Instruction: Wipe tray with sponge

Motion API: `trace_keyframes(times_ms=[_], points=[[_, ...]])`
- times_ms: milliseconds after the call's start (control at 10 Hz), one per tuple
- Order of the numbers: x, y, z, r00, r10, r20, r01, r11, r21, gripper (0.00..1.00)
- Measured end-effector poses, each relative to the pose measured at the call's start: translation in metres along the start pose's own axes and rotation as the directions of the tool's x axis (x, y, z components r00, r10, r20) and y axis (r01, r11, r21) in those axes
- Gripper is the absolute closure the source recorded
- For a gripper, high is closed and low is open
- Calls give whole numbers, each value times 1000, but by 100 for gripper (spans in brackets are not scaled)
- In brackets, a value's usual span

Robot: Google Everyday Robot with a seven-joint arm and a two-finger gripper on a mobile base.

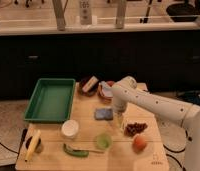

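Note:
The green tray (50,100) lies flat at the table's back left, with nothing in it. To its right, near the table's middle, the small blue sponge (104,114) lies flat on the wood. My white arm reaches in from the right and bends down. Its gripper (118,120) hangs open just beside the sponge's right edge, low over the table, with nothing held.
Two reddish-brown bowls (88,86) sit behind the sponge, one holding a pale cloth (107,90). A white cup (69,128), green cup (103,140), banana (32,145) and green pepper (75,150) line the front. Dark grapes (135,128) and an orange fruit (139,143) lie right.

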Motion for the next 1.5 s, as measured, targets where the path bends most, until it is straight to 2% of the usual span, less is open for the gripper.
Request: trace_keyframes(times_ms=[600, 1500], points=[[-14, -6, 8, 1000, 0, 13, 1, 1000, -15, 20], [-21, -13, 23, 1000, 10, 20, -9, 999, -45, 20]])
